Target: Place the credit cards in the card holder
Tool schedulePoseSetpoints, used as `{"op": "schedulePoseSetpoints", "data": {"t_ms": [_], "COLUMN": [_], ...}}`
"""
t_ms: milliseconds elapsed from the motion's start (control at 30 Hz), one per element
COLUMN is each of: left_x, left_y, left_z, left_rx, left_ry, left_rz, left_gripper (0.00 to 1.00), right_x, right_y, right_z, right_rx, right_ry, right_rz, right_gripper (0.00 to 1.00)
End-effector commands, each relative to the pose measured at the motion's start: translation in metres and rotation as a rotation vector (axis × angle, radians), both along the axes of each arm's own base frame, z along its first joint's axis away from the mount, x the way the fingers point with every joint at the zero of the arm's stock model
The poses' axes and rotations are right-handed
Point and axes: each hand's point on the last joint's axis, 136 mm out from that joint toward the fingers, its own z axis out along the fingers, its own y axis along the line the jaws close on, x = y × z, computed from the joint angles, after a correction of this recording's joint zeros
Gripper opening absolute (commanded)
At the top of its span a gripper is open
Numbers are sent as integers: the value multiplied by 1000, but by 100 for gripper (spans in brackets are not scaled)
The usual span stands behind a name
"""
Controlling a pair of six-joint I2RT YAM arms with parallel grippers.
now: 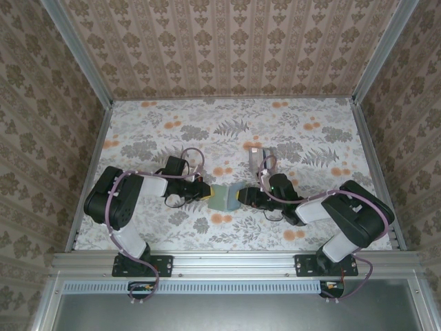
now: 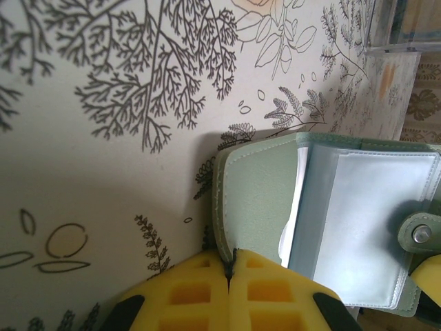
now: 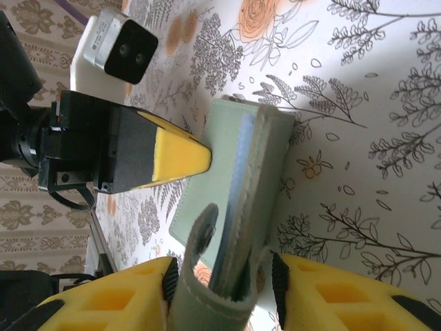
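The sage-green card holder [image 1: 222, 197] is held partly open between both grippers near the table's front middle. My left gripper [image 2: 231, 265] is shut on the edge of its cover [image 2: 260, 200]; pale blue-green clear sleeves [image 2: 372, 221] and a snap tab [image 2: 420, 234] show inside. My right gripper [image 3: 222, 286] is part open around the other flap and its strap [image 3: 207, 238], which stands upright between the yellow fingers [image 3: 110, 303]. The credit cards [image 1: 255, 158] lie in a clear plastic box just beyond the right gripper; its edge [image 2: 403, 27] shows in the left wrist view.
The left arm's yellow fingertip [image 3: 176, 155] and wrist camera [image 3: 114, 48] sit close across the wallet. Floral tablecloth [image 1: 227, 131] covers the table. Patterned walls and metal rails [image 1: 103, 127] enclose it on three sides.
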Motion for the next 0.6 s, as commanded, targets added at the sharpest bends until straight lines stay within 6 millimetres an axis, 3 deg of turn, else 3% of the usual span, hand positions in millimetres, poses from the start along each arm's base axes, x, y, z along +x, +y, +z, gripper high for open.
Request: {"op": "schedulePoseSetpoints", "data": {"t_ms": [0, 200, 367, 567], "left_x": [-3, -3, -3, -3], "left_y": [9, 9, 9, 9], "left_z": [-11, -11, -10, -8], "left_rx": [48, 49, 50, 49], "left_ry": [20, 20, 21, 18], "left_rz": [19, 21, 21, 20], "left_gripper": [0, 0, 0, 0], "right_x": [-8, -11, -10, -16], "right_y": [0, -2, -2, -4], "right_z": [4, 2, 5, 8], "right_rx": [10, 4, 15, 12], "right_ry": [-21, -19, -19, -22], "right_rz": [41, 47, 41, 54], "right_gripper": [45, 34, 43, 40]}}
